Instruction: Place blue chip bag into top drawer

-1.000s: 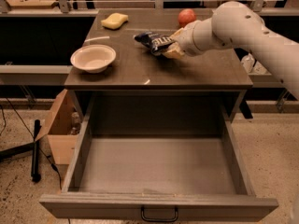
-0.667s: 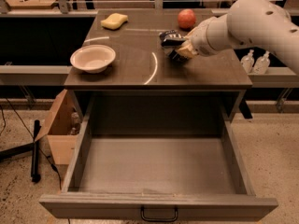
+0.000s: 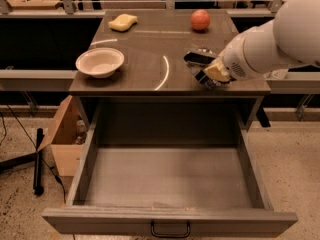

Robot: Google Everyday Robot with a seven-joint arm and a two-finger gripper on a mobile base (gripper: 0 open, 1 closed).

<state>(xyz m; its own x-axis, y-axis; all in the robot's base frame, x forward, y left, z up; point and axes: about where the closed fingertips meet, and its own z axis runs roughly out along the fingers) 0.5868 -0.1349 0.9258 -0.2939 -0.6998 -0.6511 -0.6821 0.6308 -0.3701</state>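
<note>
Above the tabletop [image 3: 145, 49], front right, jaws pinch the blue chip bag [image 3: 198, 59].

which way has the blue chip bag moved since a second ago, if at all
Yes: the blue chip bag went right in view and toward the table front edge, away from the bowl, with the gripper at it.

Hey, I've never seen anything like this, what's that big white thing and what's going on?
That is a robot arm, reaching in from the right. One camera looks down from the front. The gripper at its tip is shut on the blue chip bag, by the tabletop's front right edge. A white bowl, a yellow sponge and a reddish round fruit sit on the tabletop. Below, the top drawer is pulled open.
</note>
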